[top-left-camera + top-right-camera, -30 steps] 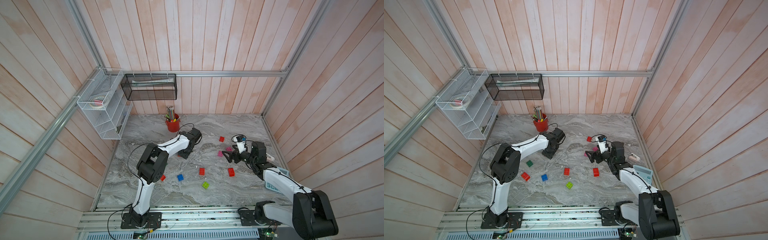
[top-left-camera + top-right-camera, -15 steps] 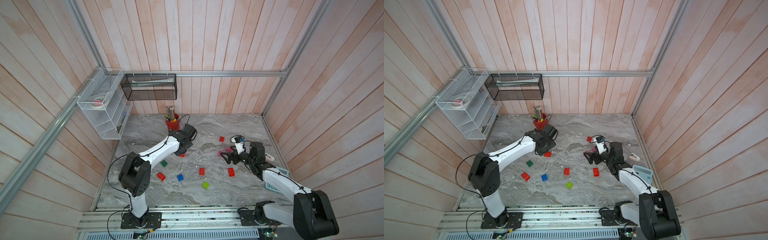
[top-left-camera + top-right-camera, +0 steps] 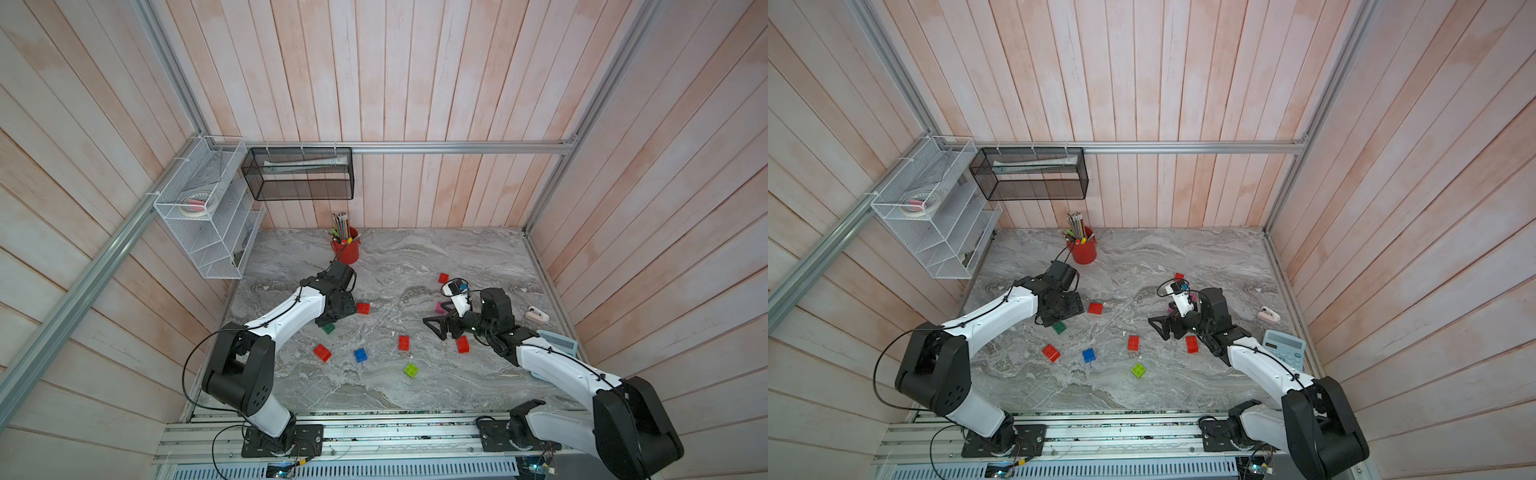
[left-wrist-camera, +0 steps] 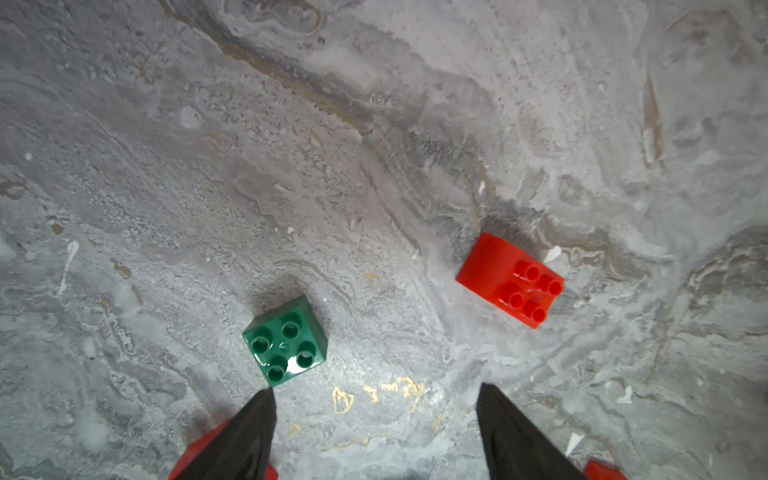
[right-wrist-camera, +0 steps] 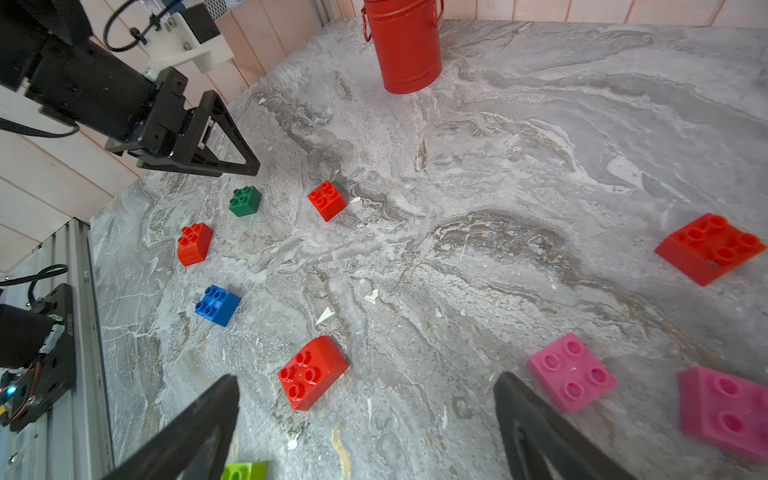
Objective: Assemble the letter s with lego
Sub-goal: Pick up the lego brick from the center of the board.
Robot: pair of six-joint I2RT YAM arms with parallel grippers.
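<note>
1. Lego bricks (image 3: 403, 343) lie loose, none joined, across the widest thing we see: a table (image 3: 436, 253) with a smooth grey marble pattern. We judge the letter S not yet begun.
2. Two white-and-black arms reach in from the near edge. The left gripper (image 4: 376, 392) hangs over the table's left-centre, its dark tapered fingers parted with nothing between them, probably poised to straddle a brick.
3. The right gripper (image 5: 365, 378) hovers low at the right, jaws spread wide and empty, pointing left toward the scatter.
4. A red pencil cup (image 3: 347, 251), glossy and cylindrical, stands at the far edge, clear of the working area.
5. Two pink bricks (image 5: 571, 376) sit close together just beside the right gripper; a red brick (image 5: 311, 372) lies just ahead of its fingertips.
6. A dark green brick (image 4: 284, 338), square with four round studs, rests just ahead of the left gripper; the leftmost red brick (image 4: 511, 280), one end curved, lies nearer us.
7. A blue brick (image 3: 360, 354) and a lime green brick (image 3: 411, 370) sit at the near centre. The bricks we can make out are hard, shiny plastic, studs up, likely so another can press on top.
</note>
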